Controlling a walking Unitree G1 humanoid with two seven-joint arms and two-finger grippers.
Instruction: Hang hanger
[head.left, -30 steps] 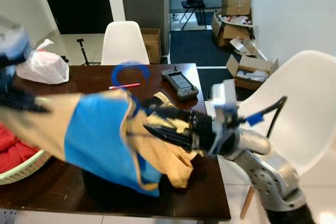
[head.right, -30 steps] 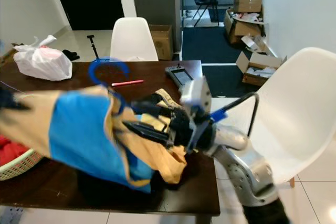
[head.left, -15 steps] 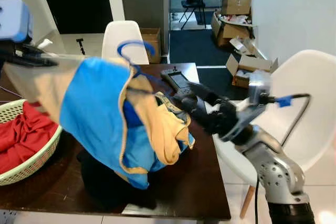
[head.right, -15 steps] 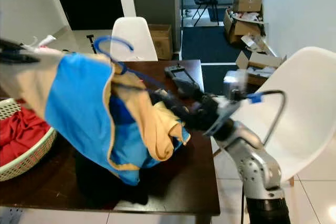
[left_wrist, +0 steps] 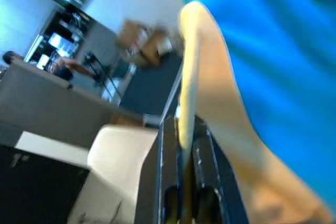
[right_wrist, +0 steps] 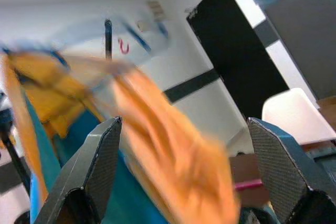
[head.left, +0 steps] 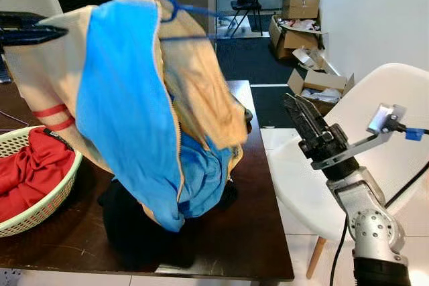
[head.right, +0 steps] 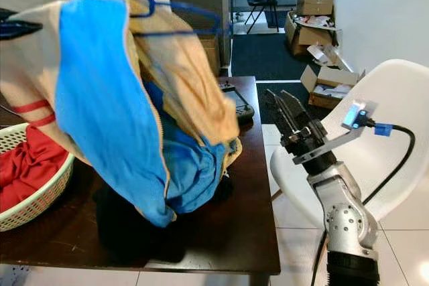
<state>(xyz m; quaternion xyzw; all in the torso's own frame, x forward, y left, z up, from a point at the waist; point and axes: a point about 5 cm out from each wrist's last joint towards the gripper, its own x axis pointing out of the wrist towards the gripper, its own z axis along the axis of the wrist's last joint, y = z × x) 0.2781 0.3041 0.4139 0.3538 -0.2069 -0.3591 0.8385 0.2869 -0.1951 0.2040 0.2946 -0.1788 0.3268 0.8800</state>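
A tan and blue jacket [head.left: 127, 98] hangs on a blue hanger [head.left: 175, 10], lifted high over the dark table [head.left: 248, 232]. At the upper left my left gripper [head.left: 33, 31] is shut on the jacket's tan shoulder edge; the left wrist view shows its fingers [left_wrist: 168, 171] pinching the tan fabric [left_wrist: 210, 108]. The hanger's hook reaches past the picture's top edge. To the right of the jacket and apart from it, my right gripper [head.left: 292, 102] is open over the table's right edge. Its fingers [right_wrist: 100, 156] stand wide apart with nothing between them.
A wicker basket [head.left: 47, 195] with red clothes sits at the table's left. A dark garment [head.left: 134, 232] lies under the jacket. A handheld device [head.right: 238, 106] lies behind it. A white chair [head.left: 395, 112] stands right of the table. Cardboard boxes [head.left: 301, 15] litter the far right floor.
My left gripper has lifted the jacket and hanger higher above the table. My right gripper has drawn out of the fabric and back to the right.
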